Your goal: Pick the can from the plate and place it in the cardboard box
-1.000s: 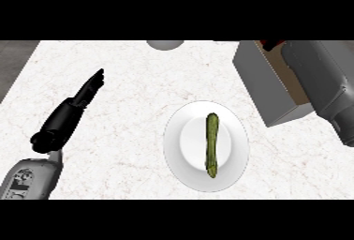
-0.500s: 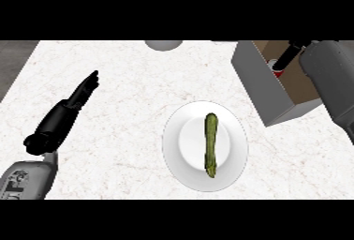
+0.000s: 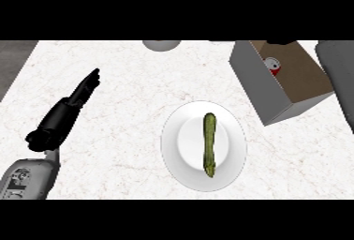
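The can [image 3: 273, 65], red and white, lies inside the open cardboard box [image 3: 257, 86] at the upper right, against its left wall. Only a black sliver of my right hand [image 3: 280, 41] shows above the box's far edge, apart from the can, and its grey forearm [image 3: 337, 79] runs down the right edge of the view. The white plate [image 3: 185, 140] sits at the centre and holds one long green vegetable [image 3: 209, 144]. My left hand [image 3: 83, 89] rests open at the left, fingers straight and pointing away.
A grey round object [image 3: 161, 44] pokes in at the counter's far edge. The box stands close to the plate's upper right. The counter's left edge [image 3: 12, 61] crosses the upper left corner, with dark floor past it.
My right arm has drawn back up and to the right, off the box, uncovering the can lying inside it. The left hand, plate and vegetable have stayed put.
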Controlling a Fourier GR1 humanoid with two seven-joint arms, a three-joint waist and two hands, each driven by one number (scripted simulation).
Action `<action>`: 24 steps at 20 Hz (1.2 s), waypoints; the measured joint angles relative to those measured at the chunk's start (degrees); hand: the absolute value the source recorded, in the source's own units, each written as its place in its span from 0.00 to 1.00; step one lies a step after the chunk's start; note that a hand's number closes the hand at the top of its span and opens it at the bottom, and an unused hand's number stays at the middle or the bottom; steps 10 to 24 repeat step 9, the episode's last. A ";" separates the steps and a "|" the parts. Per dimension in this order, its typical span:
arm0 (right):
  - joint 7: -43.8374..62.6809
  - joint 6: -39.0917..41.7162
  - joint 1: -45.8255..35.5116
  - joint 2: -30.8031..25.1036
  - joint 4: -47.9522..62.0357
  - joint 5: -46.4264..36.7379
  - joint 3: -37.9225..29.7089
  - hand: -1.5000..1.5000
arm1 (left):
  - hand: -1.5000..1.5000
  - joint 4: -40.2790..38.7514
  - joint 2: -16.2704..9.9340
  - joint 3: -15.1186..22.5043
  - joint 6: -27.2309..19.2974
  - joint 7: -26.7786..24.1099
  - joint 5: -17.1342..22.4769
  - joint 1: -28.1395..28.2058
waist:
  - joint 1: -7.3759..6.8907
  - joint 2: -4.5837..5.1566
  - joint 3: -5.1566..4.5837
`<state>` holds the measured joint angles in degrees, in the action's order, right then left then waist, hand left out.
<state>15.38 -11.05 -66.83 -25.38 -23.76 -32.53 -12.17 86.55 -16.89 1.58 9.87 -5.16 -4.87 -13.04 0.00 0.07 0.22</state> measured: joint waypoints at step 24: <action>-10.05 -12.05 7.40 -0.02 -8.50 15.56 -16.35 0.00 | 0.50 1.12 0.51 0.23 -0.06 0.81 -0.36 0.72 | 0.33 -0.13 -0.11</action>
